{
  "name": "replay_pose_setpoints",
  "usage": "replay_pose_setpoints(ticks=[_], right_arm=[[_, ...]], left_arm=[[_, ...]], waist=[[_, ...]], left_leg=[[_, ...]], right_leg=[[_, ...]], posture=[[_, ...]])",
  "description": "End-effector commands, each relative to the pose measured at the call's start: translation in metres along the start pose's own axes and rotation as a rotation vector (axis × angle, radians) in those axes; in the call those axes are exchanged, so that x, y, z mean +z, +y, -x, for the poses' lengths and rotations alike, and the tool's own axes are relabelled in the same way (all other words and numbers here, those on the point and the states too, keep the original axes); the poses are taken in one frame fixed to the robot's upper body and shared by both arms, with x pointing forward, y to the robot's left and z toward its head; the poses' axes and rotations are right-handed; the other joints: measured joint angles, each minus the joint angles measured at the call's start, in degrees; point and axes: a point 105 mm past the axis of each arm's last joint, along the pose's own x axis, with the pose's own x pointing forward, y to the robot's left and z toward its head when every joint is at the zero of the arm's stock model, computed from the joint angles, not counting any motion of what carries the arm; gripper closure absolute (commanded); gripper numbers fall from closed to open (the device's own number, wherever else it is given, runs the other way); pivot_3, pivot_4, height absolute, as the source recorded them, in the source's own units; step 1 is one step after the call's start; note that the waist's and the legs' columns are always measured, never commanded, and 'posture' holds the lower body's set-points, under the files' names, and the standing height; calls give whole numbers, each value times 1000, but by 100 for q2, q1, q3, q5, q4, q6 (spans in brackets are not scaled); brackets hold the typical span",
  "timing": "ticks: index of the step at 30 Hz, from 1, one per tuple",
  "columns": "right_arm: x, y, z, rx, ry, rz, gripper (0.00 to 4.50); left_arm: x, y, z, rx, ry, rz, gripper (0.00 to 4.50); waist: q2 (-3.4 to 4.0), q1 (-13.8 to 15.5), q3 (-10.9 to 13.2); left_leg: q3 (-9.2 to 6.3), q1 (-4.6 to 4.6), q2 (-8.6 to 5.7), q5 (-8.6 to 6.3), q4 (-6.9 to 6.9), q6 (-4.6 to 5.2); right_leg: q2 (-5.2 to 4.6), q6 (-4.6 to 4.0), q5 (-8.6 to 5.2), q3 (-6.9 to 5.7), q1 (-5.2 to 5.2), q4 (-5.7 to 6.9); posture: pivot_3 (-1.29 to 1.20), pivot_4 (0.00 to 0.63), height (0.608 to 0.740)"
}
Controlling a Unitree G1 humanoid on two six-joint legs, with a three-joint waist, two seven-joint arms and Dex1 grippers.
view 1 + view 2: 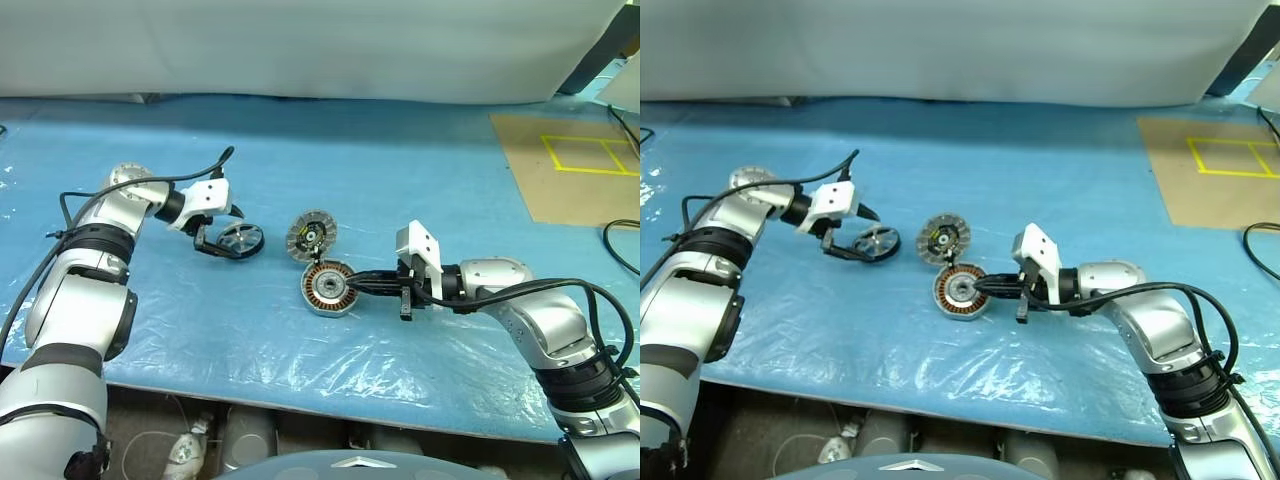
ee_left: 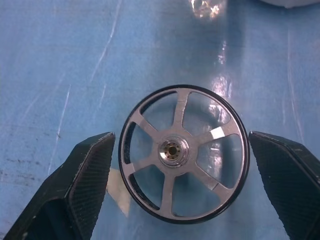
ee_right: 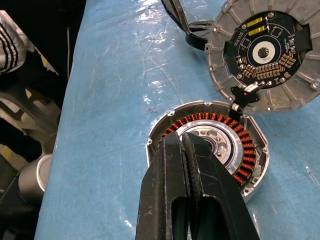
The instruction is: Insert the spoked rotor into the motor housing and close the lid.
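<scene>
L end effector (image 2: 180,185) was wide open w/ rotor (image 2: 183,153) flat between its fingers, untouched. R end effector (image 3: 186,150) was closed, empty, tips over housing (image 3: 250,155); lid (image 3: 265,55) just beyond.

The right gripper (image 3: 187,150) hides part of the motor housing (image 3: 247,150); the lid (image 3: 265,52) is cut off.

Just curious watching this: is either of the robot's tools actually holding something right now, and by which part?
Nothing is held. The left tool stands open around the spoked rotor, fingers clear of its rim. The right tool is shut, empty, over the motor housing.
</scene>
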Motion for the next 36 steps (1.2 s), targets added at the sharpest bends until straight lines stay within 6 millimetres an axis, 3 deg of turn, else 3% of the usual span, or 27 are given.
replay_pose_setpoints(ticks=[1,12,26,29,35,36], right_arm=[[7,-1,-1,-5,-10,41,4469],[3,-4,0,-43,12,34,4469],[4,-10,-3,-84,13,18,4469],[3,-11,-3,-90,17,16,4500],[3,-12,-4,-94,19,13,4500],[3,-12,-5,-95,19,12,4500]], left_arm=[[4,8,9,34,0,-7,0],[3,11,-1,59,-8,27,0],[-7,-4,-13,-40,51,-3,0],[-6,-6,-14,-50,43,-1,552],[-8,-9,-18,-62,49,-11,2592],[-8,-9,-19,-64,48,-12,2592]], waist=[[0,-11,0],[-2,4,1],[-3,2,2],[-3,2,2],[-2,3,1],[-2,3,1]], left_leg=[[0,0,0,0,0,0],[-5,-3,0,0,1,0],[-10,-3,0,0,1,0],[-10,-2,0,0,2,0],[-10,-2,0,0,1,0],[-10,3,0,0,1,0]], right_leg=[[0,0,0,0,0,0],[0,0,0,-1,0,-1],[0,1,1,-2,0,0],[0,1,1,-2,0,1],[0,1,1,-3,1,0],[-1,1,1,-3,5,1]], posture=[[0,150,740],[0,150,740],[0,150,740],[0,150,740],[0,150,740],[0,150,740]])
